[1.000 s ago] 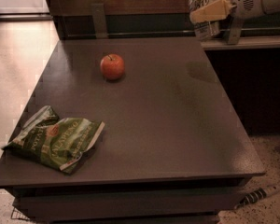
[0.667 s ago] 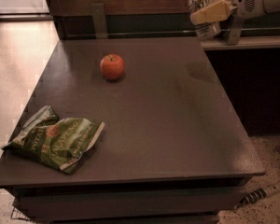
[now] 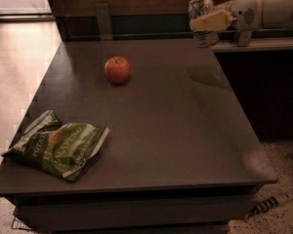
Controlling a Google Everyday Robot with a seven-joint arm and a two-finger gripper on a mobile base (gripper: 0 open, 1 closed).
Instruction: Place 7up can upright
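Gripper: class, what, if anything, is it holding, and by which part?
The gripper holds the 7up can by its side, around mid-height, in the air near the far right corner of the table.

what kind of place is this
Probably an office snack area: a dark table with an apple and a chip bag. The hand, top right, holds the 7up can near the table's far corner.

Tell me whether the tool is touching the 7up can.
Touching. The camera view shows the tool, above the table's far right corner, clamped across the 7up can and holding it off the surface.
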